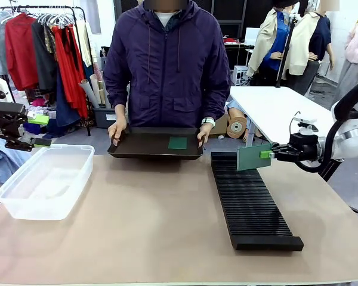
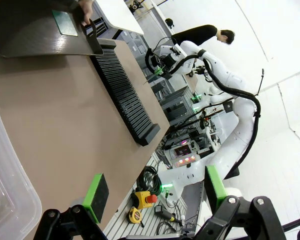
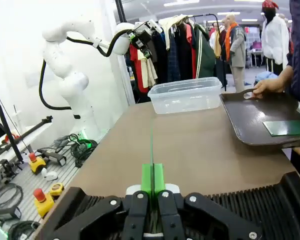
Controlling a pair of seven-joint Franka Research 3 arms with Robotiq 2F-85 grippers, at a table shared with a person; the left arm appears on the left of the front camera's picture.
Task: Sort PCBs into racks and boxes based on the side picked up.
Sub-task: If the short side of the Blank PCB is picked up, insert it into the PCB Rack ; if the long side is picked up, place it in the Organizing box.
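My right gripper [image 1: 267,154] is shut on the edge of a green PCB [image 1: 253,157], which it holds upright just above the far end of the long black slotted rack [image 1: 250,199]. In the right wrist view that PCB [image 3: 152,145] appears edge-on between the green pads [image 3: 147,179], with the rack [image 3: 250,210] below. A second PCB [image 1: 178,143] lies flat on the dark tray [image 1: 137,146] that the person holds by both handles. My left gripper [image 1: 36,134] hangs open with nothing between its pads [image 2: 96,196], high up near the clear plastic box [image 1: 45,179].
The person stands at the far edge behind the tray [image 3: 255,117]. Bare tabletop lies between the box [image 3: 187,95] and the rack [image 2: 122,95]. A white table stands at the back right, and clothes racks stand behind at the left.
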